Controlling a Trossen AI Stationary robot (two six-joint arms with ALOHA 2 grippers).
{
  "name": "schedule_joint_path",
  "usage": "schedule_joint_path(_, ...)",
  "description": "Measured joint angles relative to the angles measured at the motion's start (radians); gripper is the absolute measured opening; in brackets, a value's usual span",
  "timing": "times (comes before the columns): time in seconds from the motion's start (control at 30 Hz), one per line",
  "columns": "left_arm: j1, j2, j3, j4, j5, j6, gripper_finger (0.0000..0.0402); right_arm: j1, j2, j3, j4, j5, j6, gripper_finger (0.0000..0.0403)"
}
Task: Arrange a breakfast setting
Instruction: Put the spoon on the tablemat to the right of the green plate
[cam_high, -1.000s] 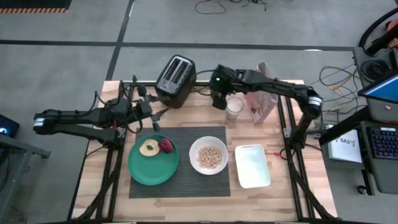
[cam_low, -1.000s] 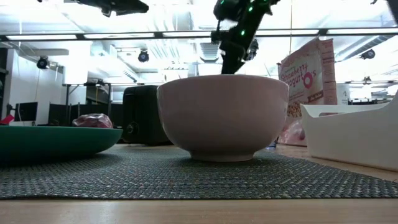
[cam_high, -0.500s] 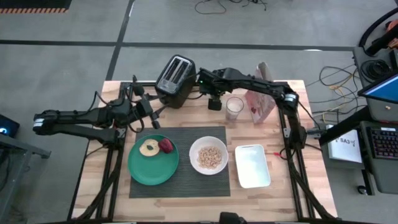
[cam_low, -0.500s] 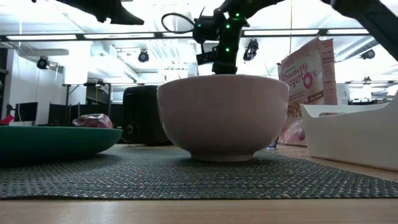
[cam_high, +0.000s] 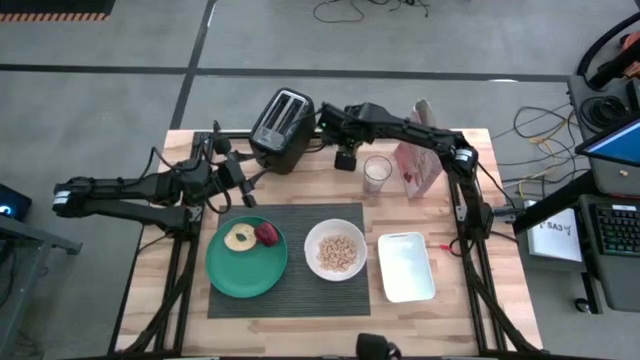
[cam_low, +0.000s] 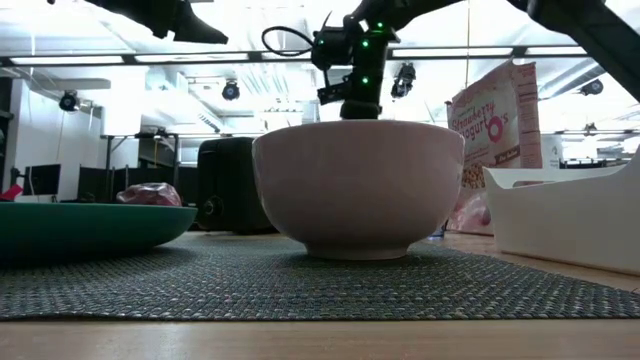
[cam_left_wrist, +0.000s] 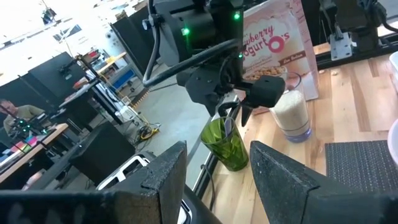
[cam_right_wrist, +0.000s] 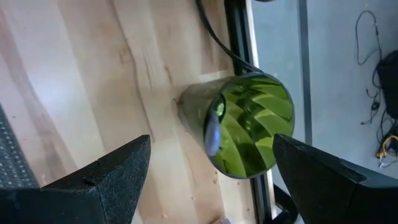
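Right gripper (cam_high: 344, 160) released, jaws wide, hovering over empty green cup (cam_right_wrist: 245, 124).
Cup at far edge betw black toaster (cam_high: 281, 129) & milk glass (cam_high: 377, 173). Left gripper (cam_high: 243, 178) idle, part-open, left of toaster.

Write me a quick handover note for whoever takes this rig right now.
Right gripper: open, empty, poised directly above the green cup between the toaster and the milk glass.
Left gripper: fingers apart, holding nothing, waiting near the toaster.
Done: placemat holds the green plate with food and the bowl of cereal; white dish beside the mat; cereal box at the back.
Left: likely picking up the green cup, which is empty.
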Motion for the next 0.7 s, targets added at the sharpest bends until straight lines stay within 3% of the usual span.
schedule_joint_path(0.23,0.000,0.000,0.000,-0.001,0.000,-0.002,0.0160,-0.025,0.011,-0.018,0.018,0.000,-0.015,0.0310)
schedule_joint_path(0.7,0.000,0.000,0.000,-0.001,0.000,-0.002,0.0160,-0.031,0.011,-0.023,0.065,-0.003,-0.011,0.0155)
